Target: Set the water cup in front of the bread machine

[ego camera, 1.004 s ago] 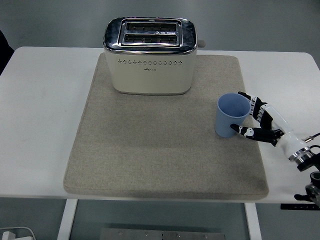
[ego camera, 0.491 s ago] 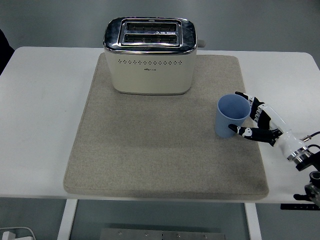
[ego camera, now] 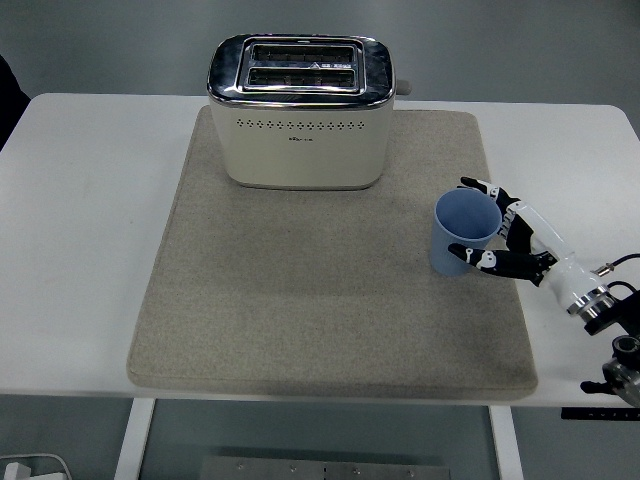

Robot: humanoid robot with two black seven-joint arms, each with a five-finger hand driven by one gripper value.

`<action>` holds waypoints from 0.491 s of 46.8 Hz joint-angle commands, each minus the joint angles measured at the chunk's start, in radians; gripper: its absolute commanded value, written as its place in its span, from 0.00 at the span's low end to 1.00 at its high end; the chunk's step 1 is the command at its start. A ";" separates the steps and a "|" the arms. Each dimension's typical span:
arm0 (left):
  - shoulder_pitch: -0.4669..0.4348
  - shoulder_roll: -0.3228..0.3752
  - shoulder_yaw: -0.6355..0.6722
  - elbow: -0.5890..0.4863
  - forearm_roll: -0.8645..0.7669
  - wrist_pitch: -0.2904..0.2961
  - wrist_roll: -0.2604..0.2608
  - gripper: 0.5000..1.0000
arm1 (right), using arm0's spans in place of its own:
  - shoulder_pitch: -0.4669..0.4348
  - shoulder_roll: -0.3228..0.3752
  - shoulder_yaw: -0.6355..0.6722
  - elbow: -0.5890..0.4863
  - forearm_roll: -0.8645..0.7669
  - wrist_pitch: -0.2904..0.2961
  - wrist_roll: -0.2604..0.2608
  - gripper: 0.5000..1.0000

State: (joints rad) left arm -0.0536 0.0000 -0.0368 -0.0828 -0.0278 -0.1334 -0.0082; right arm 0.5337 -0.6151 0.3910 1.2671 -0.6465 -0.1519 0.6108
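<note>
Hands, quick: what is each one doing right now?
Left hand: not in view.
Right hand: fingers open on either side of the blue cup on the mat's right side; a firm grip cannot be told.

My white table [ego camera: 90,250] fills most of what I see, its near edge running across the bottom and its rounded far corners showing at the top left and right. A large grey-beige felt mat [ego camera: 300,320] lies flat on it, covering the middle and reaching close to the near edge. Beyond the far edge I see a plain grey-teal floor [ego camera: 500,50], evenly lit, with no hard shadows. Under the near edge, two white table legs [ego camera: 135,440] drop down, with a grey metal plate [ego camera: 310,468] between them. A white power strip [ego camera: 30,468] sits in the bottom left corner. A dark shape [ego camera: 8,100] shows at the left edge.
</note>
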 commanded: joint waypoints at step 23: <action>0.000 0.000 0.000 0.000 0.000 0.000 -0.001 1.00 | 0.002 0.000 -0.009 -0.008 -0.058 -0.011 0.000 0.01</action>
State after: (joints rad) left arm -0.0537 0.0000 -0.0368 -0.0826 -0.0275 -0.1334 -0.0085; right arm 0.5341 -0.6151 0.3820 1.2612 -0.6970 -0.1615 0.6108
